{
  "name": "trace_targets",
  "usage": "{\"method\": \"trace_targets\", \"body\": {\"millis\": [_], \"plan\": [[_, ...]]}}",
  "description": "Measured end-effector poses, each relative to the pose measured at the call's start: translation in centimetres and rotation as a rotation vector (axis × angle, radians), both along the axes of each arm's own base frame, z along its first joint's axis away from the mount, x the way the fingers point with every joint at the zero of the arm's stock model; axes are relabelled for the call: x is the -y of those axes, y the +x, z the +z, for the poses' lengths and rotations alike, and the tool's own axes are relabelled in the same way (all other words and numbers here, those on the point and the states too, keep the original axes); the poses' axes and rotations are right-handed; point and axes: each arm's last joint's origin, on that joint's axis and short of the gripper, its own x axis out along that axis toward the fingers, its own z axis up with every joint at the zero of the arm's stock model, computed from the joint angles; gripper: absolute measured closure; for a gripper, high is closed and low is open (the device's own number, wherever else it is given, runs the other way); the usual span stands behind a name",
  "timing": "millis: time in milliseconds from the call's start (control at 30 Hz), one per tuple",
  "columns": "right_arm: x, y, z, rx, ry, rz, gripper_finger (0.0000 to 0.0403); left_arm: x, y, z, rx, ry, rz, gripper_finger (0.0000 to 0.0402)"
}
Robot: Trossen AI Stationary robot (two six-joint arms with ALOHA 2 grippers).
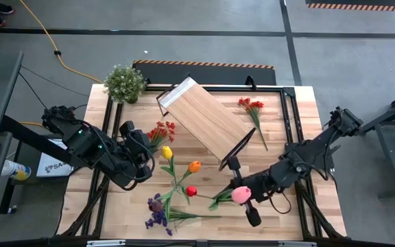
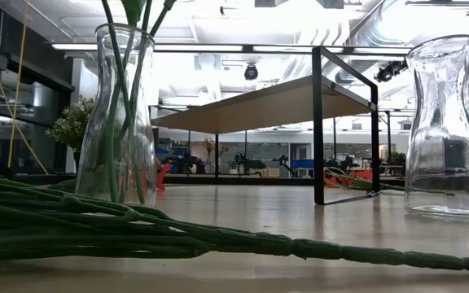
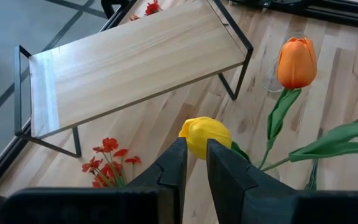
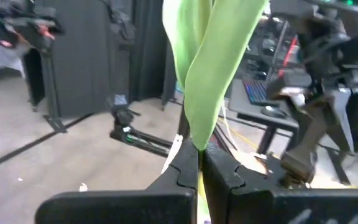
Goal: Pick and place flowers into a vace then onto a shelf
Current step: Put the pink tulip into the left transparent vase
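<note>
Left claw (image 3: 193,163) grasps the yellow tulip (image 3: 205,135); right claw (image 4: 199,163) grasps the pink tulip (image 1: 241,195).

Left arm reaches in from the table's left edge, elbow bent; left gripper (image 3: 192,163) sits left of centre, fingers narrowly parted. Right arm stretches in from the right edge toward the near middle; right gripper (image 4: 199,163) is clamped tight, fingers together.
</note>
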Motion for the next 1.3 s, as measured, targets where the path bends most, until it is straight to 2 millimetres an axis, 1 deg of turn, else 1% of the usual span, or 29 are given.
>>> {"method": "trace_targets", "body": {"millis": [233, 433, 533, 733, 800, 1000, 1133, 1300], "plan": [[0.0, 0.1, -1.5, -0.053, 0.002, -0.021, 0.0403, 0.0, 0.0, 0.0, 0.004, -0.008, 0.007, 0.0305], [0.2, 0.3, -2.1, -0.065, -0.02, -0.069, 0.0403, 0.0, 0.0, 0.0, 0.004, -0.013, 0.008, 0.0305], [0.1, 1.0, -2.7, -0.069, -0.049, -0.072, 0.0403, 0.0, 0.0, 0.0, 0.007, -0.015, 0.008, 0.0305], [0.6, 3.1, -4.6, -0.116, -0.067, -0.05, 0.0403, 0.1, 0.1, 0.0, 0.014, -0.027, 0.019, 0.0305], [0.8, 3.5, -4.6, -0.102, -0.059, -0.051, 0.0403, 0.1, 0.1, 0.0, 0.018, -0.034, 0.025, 0.0305], [1.9, 4.3, -3.8, -0.031, -0.02, -0.044, 0.0403, 0.1, 0.0, 0.0, 0.014, -0.04, 0.022, 0.0305], [2.6, 4.7, -3.8, -0.037, 0.002, -0.031, 0.0403, 0.1, 0.0, 0.0, 0.014, -0.04, 0.023, 0.0305], [2.9, 4.8, -4.1, -0.067, 0.002, -0.036, 0.0403, 0.1, 0.0, 0.0, 0.013, -0.039, 0.022, 0.0305]]}}
